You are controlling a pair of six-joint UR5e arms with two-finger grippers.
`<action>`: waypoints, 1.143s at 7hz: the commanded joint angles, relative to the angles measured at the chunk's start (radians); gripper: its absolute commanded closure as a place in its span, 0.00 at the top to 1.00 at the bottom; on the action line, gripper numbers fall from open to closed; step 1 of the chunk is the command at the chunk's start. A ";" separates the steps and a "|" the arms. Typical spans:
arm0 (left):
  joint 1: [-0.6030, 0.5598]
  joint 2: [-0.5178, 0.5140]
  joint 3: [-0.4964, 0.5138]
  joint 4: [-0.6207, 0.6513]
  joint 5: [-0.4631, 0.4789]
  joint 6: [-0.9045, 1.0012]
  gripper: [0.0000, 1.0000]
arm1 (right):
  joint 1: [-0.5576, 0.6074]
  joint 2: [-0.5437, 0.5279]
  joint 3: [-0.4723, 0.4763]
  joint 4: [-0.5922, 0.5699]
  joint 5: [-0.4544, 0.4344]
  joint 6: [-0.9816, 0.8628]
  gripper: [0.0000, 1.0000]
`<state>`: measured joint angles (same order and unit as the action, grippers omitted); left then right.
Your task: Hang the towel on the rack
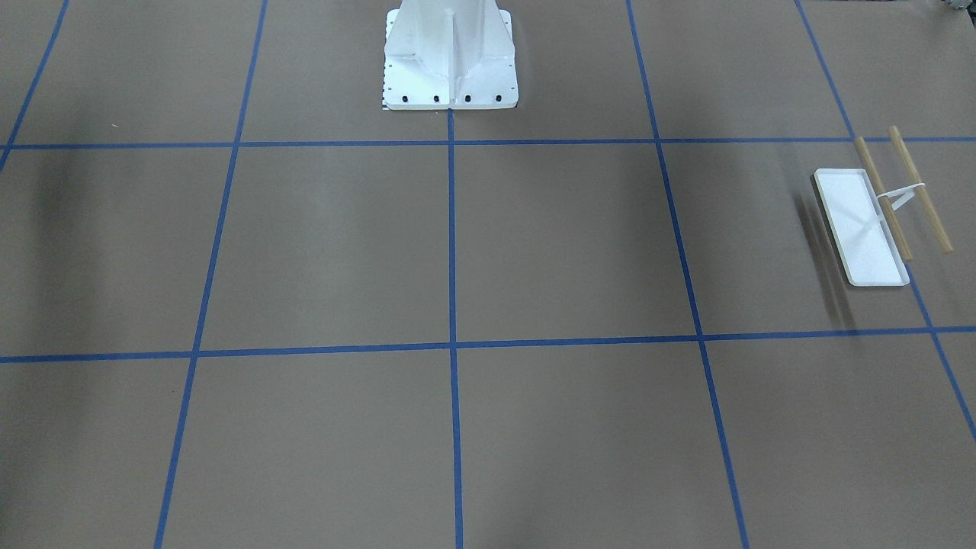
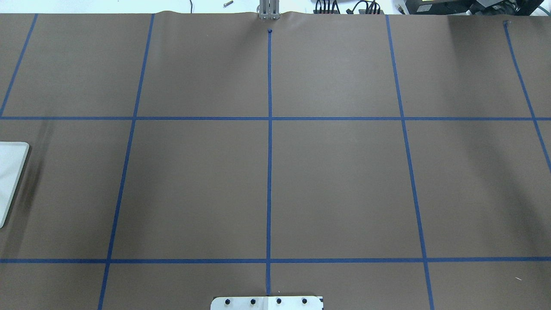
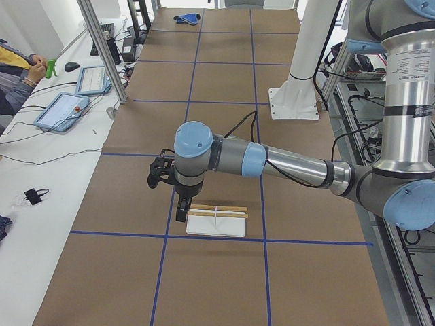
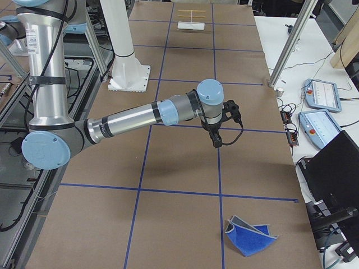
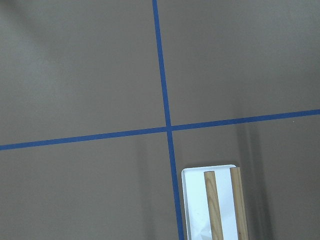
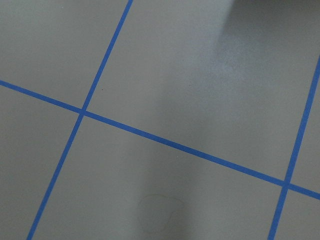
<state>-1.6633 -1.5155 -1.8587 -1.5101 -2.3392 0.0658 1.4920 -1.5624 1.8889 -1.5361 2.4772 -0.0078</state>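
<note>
The towel lies crumpled on the table at the robot's right end, blue side up with a grey corner folded over; it shows small at the far end in the exterior left view. The rack stands at the robot's left end, its white tray base under two wooden rods; it also shows in the left wrist view. My left gripper hangs high above the table. My right gripper hovers over bare table, well short of the towel. I cannot tell whether either gripper is open or shut.
The white bolted pedestal stands at the robot's side of the table. A side bench with tablets and a seated person runs along the far side, with aluminium posts at the edge. Blue tape lines grid the brown table.
</note>
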 commanded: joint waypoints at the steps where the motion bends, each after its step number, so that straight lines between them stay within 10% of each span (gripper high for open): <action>1: 0.000 0.006 -0.005 -0.038 0.000 -0.006 0.98 | -0.039 0.002 -0.010 0.002 -0.001 0.000 1.00; 8: 0.005 0.018 0.000 -0.038 -0.045 -0.006 0.98 | -0.038 0.001 -0.031 0.001 0.008 0.003 1.00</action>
<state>-1.6602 -1.5009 -1.8586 -1.5479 -2.3812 0.0600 1.4553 -1.5697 1.8830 -1.5368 2.4861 -0.0031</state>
